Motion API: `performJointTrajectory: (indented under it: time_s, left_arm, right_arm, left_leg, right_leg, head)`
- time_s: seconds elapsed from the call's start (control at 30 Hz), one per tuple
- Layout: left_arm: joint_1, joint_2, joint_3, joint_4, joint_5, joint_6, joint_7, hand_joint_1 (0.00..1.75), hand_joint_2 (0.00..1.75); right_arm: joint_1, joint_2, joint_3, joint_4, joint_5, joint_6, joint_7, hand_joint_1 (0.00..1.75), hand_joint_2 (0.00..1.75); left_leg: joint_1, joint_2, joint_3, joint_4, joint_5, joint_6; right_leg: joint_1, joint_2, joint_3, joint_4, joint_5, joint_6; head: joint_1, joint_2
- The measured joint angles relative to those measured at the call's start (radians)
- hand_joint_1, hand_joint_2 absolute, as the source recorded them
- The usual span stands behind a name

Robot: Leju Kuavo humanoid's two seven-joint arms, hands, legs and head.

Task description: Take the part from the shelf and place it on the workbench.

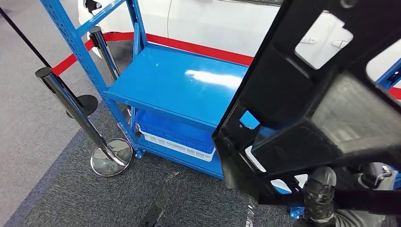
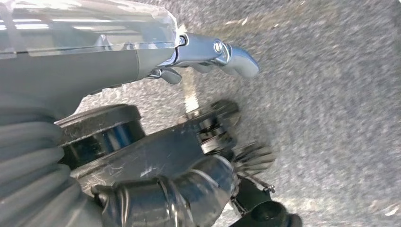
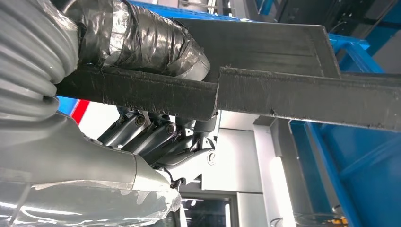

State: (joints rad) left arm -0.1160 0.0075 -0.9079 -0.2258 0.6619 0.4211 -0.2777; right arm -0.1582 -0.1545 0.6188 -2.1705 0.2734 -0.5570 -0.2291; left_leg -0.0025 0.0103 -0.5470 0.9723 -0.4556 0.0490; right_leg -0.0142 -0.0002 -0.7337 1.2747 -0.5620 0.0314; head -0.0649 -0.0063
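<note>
A large black plastic part [image 1: 302, 94] with cut-out windows is held up close in the head view and covers its right side. My right hand [image 1: 326, 198] grips it from below. In the right wrist view the taped thumb [image 3: 146, 42] presses on one side of the part's flat edge [image 3: 283, 90], and the silver fingers [image 3: 161, 137] close on the other side. The blue shelf [image 1: 175, 80] stands behind the part, and its middle board is bare. My left hand [image 2: 208, 52] hangs over grey carpet, holding nothing, fingers stretched out.
A blue-and-white bin [image 1: 175, 135] lies on the shelf's lower board. Two chrome stanchion posts [image 1: 71, 104] with a round base [image 1: 111, 158] stand left of the shelf, linked by a red belt [image 1: 189, 47]. A white car [image 1: 213, 19] is behind. Dark carpet lies in front.
</note>
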Motion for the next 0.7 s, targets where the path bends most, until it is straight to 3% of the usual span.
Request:
performJointTrajectory:
  time_s: [0.03, 0.07, 0.1, 0.13, 0.2, 0.23, 0.3, 0.33, 0.37, 0.47, 0.5, 0.53, 0.6, 0.63, 0.7]
  left_arm:
    - [0.001, 0.001, 0.000, 0.000, 0.003, -0.003, -0.002, 0.00, 1.75]
    - [0.001, 0.002, 0.000, 0.000, 0.007, -0.005, -0.003, 0.00, 1.75]
    - [0.001, 0.002, 0.000, 0.000, 0.010, -0.006, -0.005, 0.00, 1.75]
    - [0.002, 0.004, 0.000, 0.000, 0.012, -0.006, -0.007, 0.00, 1.75]
    - [0.001, 0.007, 0.000, 0.000, 0.015, -0.006, -0.009, 0.00, 1.75]
    - [0.002, 0.008, 0.000, 0.000, 0.015, -0.006, -0.010, 0.00, 1.75]
    - [0.005, 0.010, 0.000, 0.000, 0.016, -0.006, -0.012, 0.00, 1.75]
    - [0.007, 0.011, 0.000, 0.000, 0.016, -0.006, -0.012, 0.00, 1.75]
    - [0.010, 0.012, 0.000, 0.000, 0.016, -0.006, -0.013, 0.00, 1.75]
    - [0.012, 0.012, 0.000, 0.000, 0.016, -0.007, -0.013, 0.00, 1.75]
    - [0.012, 0.012, 0.000, 0.000, 0.016, -0.007, -0.013, 0.00, 1.75]
    - [0.011, 0.012, 0.000, 0.000, 0.016, -0.007, -0.013, 0.00, 1.75]
    - [0.010, 0.012, 0.000, 0.000, 0.015, -0.008, -0.011, 0.00, 1.75]
    - [0.007, 0.013, 0.000, 0.000, 0.012, -0.008, -0.008, 0.00, 1.75]
    - [-0.005, 0.013, 0.000, 0.000, 0.004, -0.007, 0.002, 0.00, 1.75]
  right_arm:
    - [0.001, 0.001, 0.000, 0.002, -0.002, 0.001, 0.000, 1.75, 1.75]
    - [0.001, 0.001, 0.000, 0.004, -0.004, 0.002, -0.001, 1.75, 1.75]
    - [0.000, 0.003, 0.000, 0.005, -0.007, 0.003, -0.001, 1.75, 1.75]
    - [-0.001, 0.004, 0.000, 0.006, -0.009, 0.004, -0.002, 1.75, 1.75]
    - [-0.004, 0.008, 0.000, 0.007, -0.013, 0.008, -0.003, 1.75, 1.75]
    - [-0.005, 0.010, 0.000, 0.008, -0.015, 0.010, -0.003, 1.75, 1.75]
    - [-0.004, 0.013, 0.000, 0.010, -0.016, 0.012, -0.004, 1.75, 1.75]
    - [-0.004, 0.015, 0.000, 0.011, -0.017, 0.012, -0.005, 1.75, 1.75]
    - [-0.005, 0.017, 0.000, 0.012, -0.017, 0.013, -0.006, 1.75, 1.75]
    - [-0.005, 0.023, 0.000, 0.013, -0.017, 0.013, -0.012, 1.75, 1.75]
    - [-0.005, 0.024, 0.000, 0.013, -0.017, 0.013, -0.013, 1.75, 1.75]
    - [-0.005, 0.025, 0.000, 0.015, -0.019, 0.013, -0.014, 1.75, 1.75]
    - [-0.005, 0.026, 0.000, 0.018, -0.028, 0.012, -0.014, 1.75, 1.75]
    - [-0.007, 0.027, 0.000, 0.020, -0.038, 0.011, -0.014, 1.75, 1.75]
    - [-0.014, 0.029, 0.000, 0.023, -0.065, 0.006, -0.015, 1.75, 1.75]
  left_leg:
    - [0.001, 0.001, -0.019, 0.006, 0.010, -0.002]
    - [0.003, 0.002, -0.038, 0.014, 0.018, -0.006]
    - [0.005, 0.002, -0.057, 0.025, 0.025, -0.010]
    - [0.005, 0.001, -0.073, 0.037, 0.029, -0.015]
    - [0.004, -0.001, -0.095, 0.060, 0.036, -0.026]
    - [0.002, -0.002, -0.101, 0.064, 0.042, -0.032]
    - [0.003, -0.004, -0.105, 0.067, 0.055, -0.044]
    - [0.005, -0.004, -0.111, 0.076, 0.044, -0.050]
    - [0.007, -0.005, -0.121, 0.100, 0.014, -0.055]
    - [0.010, -0.005, -0.154, 0.254, -0.136, -0.066]
    - [0.010, -0.005, -0.158, 0.306, -0.160, -0.067]
    - [0.010, -0.005, -0.150, 0.334, -0.158, -0.066]
    - [0.009, -0.006, -0.091, 0.298, -0.104, -0.059]
    - [0.008, -0.007, -0.041, 0.236, -0.080, -0.051]
    - [0.001, -0.009, 0.056, 0.091, -0.079, -0.037]
  right_leg:
    - [-0.003, 0.000, 0.012, 0.029, 0.009, 0.004]
    - [-0.007, 0.000, 0.040, 0.022, 0.036, 0.008]
    - [-0.012, -0.001, 0.085, -0.019, 0.062, 0.011]
    - [-0.017, -0.001, 0.138, -0.084, 0.066, 0.015]
    - [-0.017, 0.002, 0.217, -0.202, 0.037, 0.009]
    - [-0.014, 0.003, 0.230, -0.230, 0.023, 0.001]
    - [-0.011, 0.002, 0.221, -0.238, 0.028, -0.018]
    - [-0.011, 0.001, 0.213, -0.238, 0.037, -0.028]
    - [-0.013, -0.001, 0.202, -0.239, 0.047, -0.037]
    - [-0.012, -0.003, 0.166, -0.238, 0.080, -0.051]
    - [-0.010, -0.004, 0.153, -0.238, 0.091, -0.051]
    - [-0.008, -0.004, 0.138, -0.236, 0.102, -0.051]
    - [-0.005, -0.004, 0.110, -0.233, 0.122, -0.050]
    - [-0.004, -0.004, 0.099, -0.232, 0.131, -0.048]
    - [-0.002, -0.005, 0.086, -0.232, 0.148, -0.041]
  head:
    - [0.000, 0.000]
    - [0.000, 0.000]
    - [0.000, 0.000]
    - [0.001, 0.000]
    - [0.000, 0.000]
    - [-0.001, 0.000]
    - [0.000, 0.000]
    - [-0.001, 0.000]
    - [-0.004, 0.000]
    - [-0.011, 0.000]
    - [-0.011, 0.000]
    - [-0.011, 0.000]
    - [-0.012, 0.000]
    - [-0.012, 0.000]
    - [-0.011, 0.000]
